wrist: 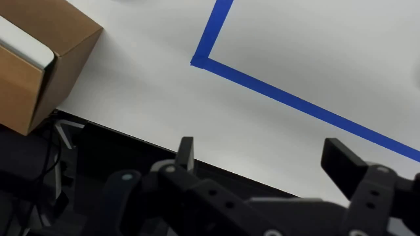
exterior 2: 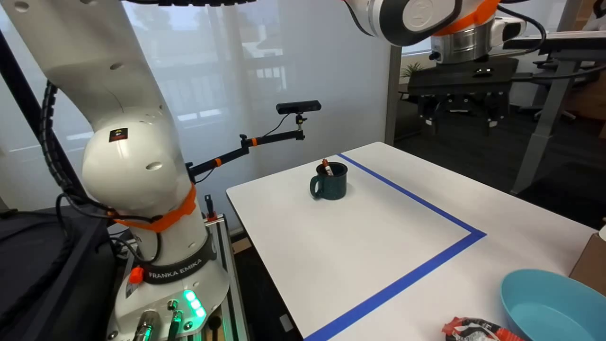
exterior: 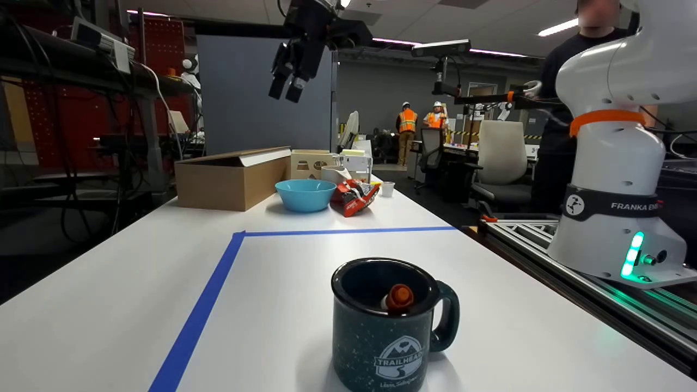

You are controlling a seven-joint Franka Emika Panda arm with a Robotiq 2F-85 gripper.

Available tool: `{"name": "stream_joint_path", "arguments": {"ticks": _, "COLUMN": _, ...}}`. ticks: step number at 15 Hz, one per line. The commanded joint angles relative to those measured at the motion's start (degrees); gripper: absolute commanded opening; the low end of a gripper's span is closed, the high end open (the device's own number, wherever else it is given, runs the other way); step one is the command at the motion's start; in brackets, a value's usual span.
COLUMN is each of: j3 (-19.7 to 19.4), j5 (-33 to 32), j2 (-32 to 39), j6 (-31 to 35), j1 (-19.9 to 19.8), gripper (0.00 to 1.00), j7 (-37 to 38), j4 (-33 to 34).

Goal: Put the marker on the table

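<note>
The marker [exterior: 400, 298] stands tilted inside a dark green speckled mug, its orange-brown end up near the rim. It also shows in an exterior view [exterior 2: 327, 167], leaning out over the rim; its lower part is hidden in the mug. The mug [exterior: 378, 348] is upright on the white table [exterior: 294, 283], handle toward the robot base side; it also shows in an exterior view [exterior 2: 334, 187]. My gripper [exterior 2: 460, 129] is high above the table's outer edge, away from the mug. In the wrist view the gripper [wrist: 259, 141] is open, with nothing between its fingers. Marker and mug are out of the wrist view.
Blue tape [wrist: 279, 95] marks lines on the table. A cardboard box [exterior: 245, 182], a light blue bowl [exterior: 306, 197] and a red snack bag [exterior: 356, 197] stand at the end opposite the mug. A camera on an arm [exterior 2: 298, 107] rises beyond the table edge near the mug.
</note>
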Motion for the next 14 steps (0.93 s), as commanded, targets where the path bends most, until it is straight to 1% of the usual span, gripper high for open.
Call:
{"name": "stream_joint_path", "arguments": {"ticks": 1, "j3": 3.05, "j5": 0.45, "j2": 0.72, "j6": -0.13, "j1": -2.88, "gripper": 1.0, "j7": -0.54, "j4": 0.7}}
{"name": "stream_joint_path", "arguments": {"ticks": 3, "j3": 2.43, "j5": 0.02, "j2": 0.79, "j6": -0.11, "j1": -3.53, "gripper": 1.0, "j7": -1.5, "j4": 0.58}}
{"name": "stream_joint_path", "arguments": {"ticks": 4, "j3": 2.59, "j5": 0.88, "j2": 0.76, "j6": 0.22, "j1": -3.75, "gripper": 1.0, "j7": -3.04, "j4": 0.47}}
{"name": "stream_joint_path", "arguments": {"ticks": 7, "j3": 4.99, "j5": 0.82, "j2": 1.05, "j6": -0.96, "j1": -3.95, "gripper": 1.0, "j7": -6.56, "j4": 2.01}}
{"name": "stream_joint_path", "arguments": {"ticks": 11, "j3": 8.75, "j5": 3.38, "j2": 1.39, "j6": -0.93, "j1": -2.14, "gripper": 1.0, "j7": -15.24, "j4": 3.76}}
{"name": "stream_joint_path", "arguments": {"ticks": 14, "j3": 11.21, "j5": 10.29, "j2": 1.67, "j6": -1.2, "j1": -0.43, "gripper": 1.0, "j7": -24.06, "j4": 4.81}}
